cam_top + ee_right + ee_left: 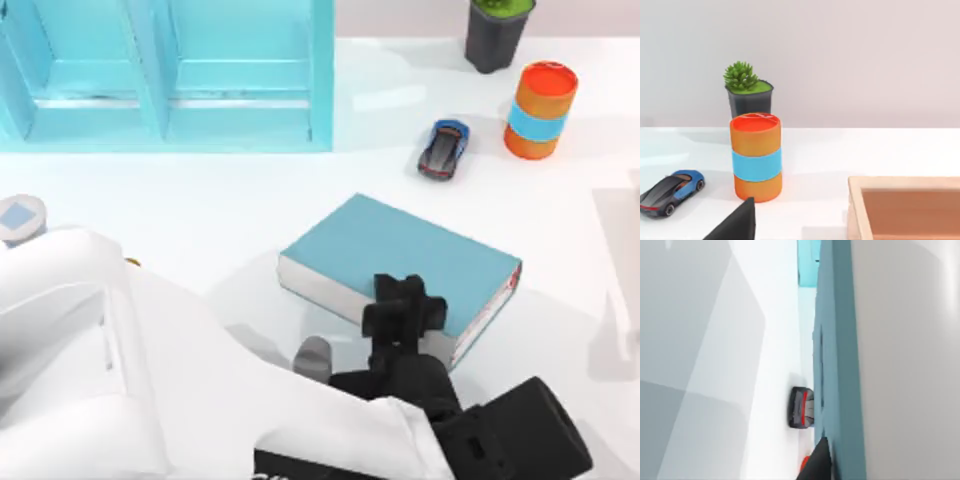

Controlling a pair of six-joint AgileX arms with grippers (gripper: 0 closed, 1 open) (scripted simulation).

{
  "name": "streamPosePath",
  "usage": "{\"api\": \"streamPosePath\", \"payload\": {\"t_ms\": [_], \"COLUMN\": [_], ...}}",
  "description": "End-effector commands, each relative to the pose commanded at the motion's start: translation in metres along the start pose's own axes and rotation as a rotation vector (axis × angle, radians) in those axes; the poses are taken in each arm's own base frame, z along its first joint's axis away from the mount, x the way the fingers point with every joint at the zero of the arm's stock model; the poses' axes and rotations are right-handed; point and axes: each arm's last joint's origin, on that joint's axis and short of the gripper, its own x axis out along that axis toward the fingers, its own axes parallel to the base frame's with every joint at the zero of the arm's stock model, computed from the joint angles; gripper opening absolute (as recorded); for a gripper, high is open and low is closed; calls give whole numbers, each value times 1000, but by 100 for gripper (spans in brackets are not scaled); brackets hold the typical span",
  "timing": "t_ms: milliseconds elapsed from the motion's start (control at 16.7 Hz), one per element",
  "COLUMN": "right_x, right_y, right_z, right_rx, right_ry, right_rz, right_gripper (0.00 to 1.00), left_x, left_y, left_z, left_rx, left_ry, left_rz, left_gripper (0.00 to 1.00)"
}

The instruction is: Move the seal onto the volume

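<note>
We've got a teal-covered volume (400,250) with white page edges, a light-blue shelf unit (165,75), a blue-and-black toy car (444,148), an orange can (540,110) with a blue band, and a green plant (742,77) in a dark grey pot.

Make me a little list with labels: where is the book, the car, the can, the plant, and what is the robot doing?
book: teal volume, lying flat mid-table
car: small blue toy car, beyond the book
can: orange can with blue band, right of the car
plant: green plant in dark pot, at the back
shelf: light-blue shelf unit, back left
robot: left end effector over the book's near edge
</note>
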Motion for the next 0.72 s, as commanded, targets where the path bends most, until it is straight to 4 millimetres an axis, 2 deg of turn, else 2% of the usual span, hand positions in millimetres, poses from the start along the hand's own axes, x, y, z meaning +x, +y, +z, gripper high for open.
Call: {"api": "streamPosePath", "payload": {"t_ms": [240, 720], "right_x": [0, 0], "right_y": [0, 0], "right_z": [0, 0], "right_rx": [0, 0], "right_ry": [0, 0], "right_rz": [0, 0], "right_gripper": [100, 100], "left_x": [0, 0], "left_y": [0, 0], "left_z": [0, 0], "left_rx": [0, 0], "left_ry": [0, 0], "left_rz": [0, 0], "left_gripper": [0, 60]}}
